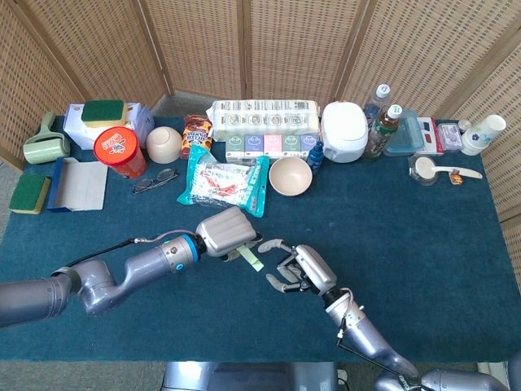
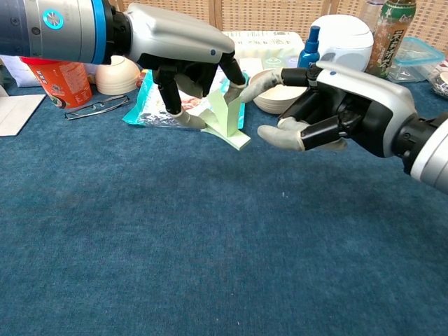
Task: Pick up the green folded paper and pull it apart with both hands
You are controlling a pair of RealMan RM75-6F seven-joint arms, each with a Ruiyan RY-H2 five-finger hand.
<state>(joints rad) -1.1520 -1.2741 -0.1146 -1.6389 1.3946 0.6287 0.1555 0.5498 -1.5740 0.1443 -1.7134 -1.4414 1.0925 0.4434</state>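
My left hand (image 2: pixel 183 57) pinches the green folded paper (image 2: pixel 225 120) at its left end and holds it in the air above the blue cloth, with part of it standing up; the head view shows that hand (image 1: pixel 227 231) over the paper (image 1: pixel 252 259). Just right of the paper, my right hand (image 2: pixel 334 105) has its fingers apart and holds nothing. One outstretched finger (image 2: pixel 260 82) reaches the paper's upper edge, and whether it touches I cannot tell. From above, the right hand (image 1: pixel 303 270) lies close to the paper's right side.
Behind the hands lie a snack bag (image 1: pixel 225 182) and a beige bowl (image 1: pixel 291 175). Glasses (image 1: pixel 155 179) and a red can (image 1: pixel 119 151) sit to the left. A white cooker (image 1: pixel 343 131), bottles and boxes line the back edge.
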